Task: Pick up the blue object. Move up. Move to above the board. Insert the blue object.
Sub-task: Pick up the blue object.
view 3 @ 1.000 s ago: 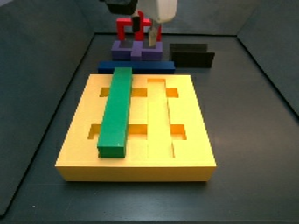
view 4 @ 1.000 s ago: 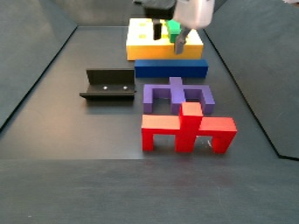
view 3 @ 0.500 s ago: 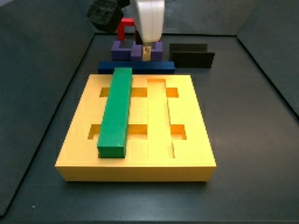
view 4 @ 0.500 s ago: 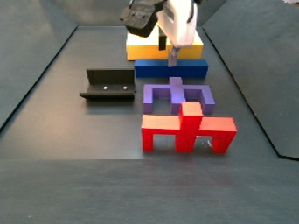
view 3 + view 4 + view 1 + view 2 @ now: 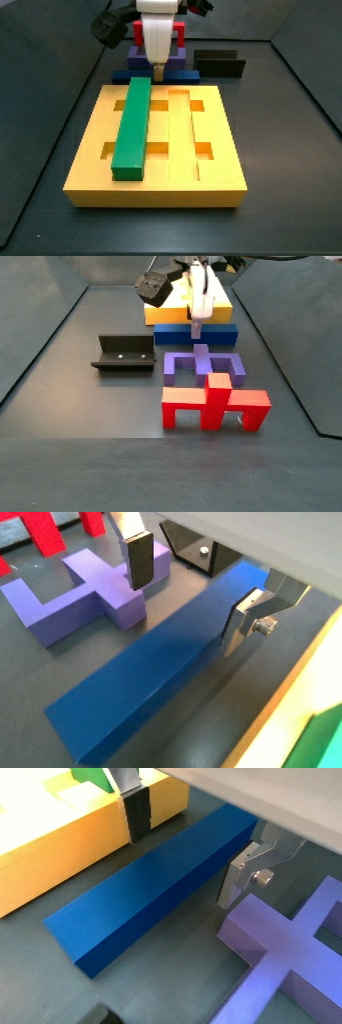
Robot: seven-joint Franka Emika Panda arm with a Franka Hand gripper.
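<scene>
In a side view the fixture [image 5: 124,354] stands at the left, well clear of your work. The blue object [image 5: 195,335] lies flat on the floor, between the board [image 5: 187,304] and the purple base [image 5: 201,362]. Your gripper [image 5: 194,594] is down over it, with the fingers [image 5: 138,560] apart, one on each long side and neither visibly touching. Before you close, centre the bar between the pads and keep them square to its long sides, so it lifts level and won't twist.

One gripper [image 5: 187,848] over one blue object [image 5: 154,883]. One board [image 5: 156,146], one green bar [image 5: 132,125], one purple base [image 5: 201,362], one fixture [image 5: 123,353].
</scene>
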